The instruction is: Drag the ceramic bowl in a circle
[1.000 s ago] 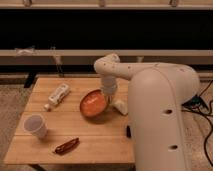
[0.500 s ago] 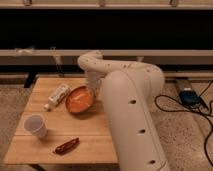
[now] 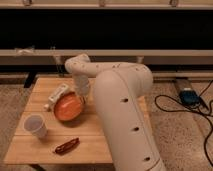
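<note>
The white cup (image 3: 36,125) stands upright near the left edge of the wooden table (image 3: 30,152), in the same spot as half a second ago. Bare wood lies to its left as far as the edge. Behind it and to the right, a white bottle (image 3: 56,97) lies on its side, angled toward the back right corner; it has not visibly moved. Toward the front edge, a dark brown packet (image 3: 66,146) lies flat, also unchanged, with open boards on either side of it.

The ceramic bowl (image 3: 67,107) has slid left and a little toward the front since the earlier frame. It now sits left of the table's middle. Its back left rim is right up against the bottle's near end, though whether they touch cannot be told. A strip of clear wood separates the bowl from the cup, and a wider one separates it from the packet.

The gripper (image 3: 82,96) comes down at the bowl's right rim, having travelled left with it. It is closed on the rim.

The white arm (image 3: 125,105) now covers more of the table's right half, hiding part of that edge. On the floor at the right, a black cable (image 3: 170,107) loops beside a small blue box (image 3: 189,95).
</note>
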`<action>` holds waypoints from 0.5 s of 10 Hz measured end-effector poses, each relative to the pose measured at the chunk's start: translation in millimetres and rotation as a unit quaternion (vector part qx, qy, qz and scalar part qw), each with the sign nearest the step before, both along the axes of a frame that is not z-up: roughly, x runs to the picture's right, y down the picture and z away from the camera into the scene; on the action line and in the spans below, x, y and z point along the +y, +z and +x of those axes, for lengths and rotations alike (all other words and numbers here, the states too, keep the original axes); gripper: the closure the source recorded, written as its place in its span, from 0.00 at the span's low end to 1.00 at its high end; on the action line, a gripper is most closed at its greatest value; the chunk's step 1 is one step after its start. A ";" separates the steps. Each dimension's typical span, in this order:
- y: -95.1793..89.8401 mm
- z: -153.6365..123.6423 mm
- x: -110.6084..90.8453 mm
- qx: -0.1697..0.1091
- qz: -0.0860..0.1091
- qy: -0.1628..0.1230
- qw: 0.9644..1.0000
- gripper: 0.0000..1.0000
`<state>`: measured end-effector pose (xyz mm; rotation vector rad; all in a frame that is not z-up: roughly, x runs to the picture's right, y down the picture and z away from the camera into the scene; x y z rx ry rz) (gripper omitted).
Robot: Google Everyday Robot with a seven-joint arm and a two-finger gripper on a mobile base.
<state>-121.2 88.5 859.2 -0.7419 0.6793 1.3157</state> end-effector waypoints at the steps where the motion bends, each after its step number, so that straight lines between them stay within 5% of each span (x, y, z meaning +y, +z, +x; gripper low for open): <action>1: -14.4 10.9 4.8 0.008 -0.006 0.004 1.000 1.00; 5: -48.9 56.5 21.0 0.042 -0.023 0.014 0.999 1.00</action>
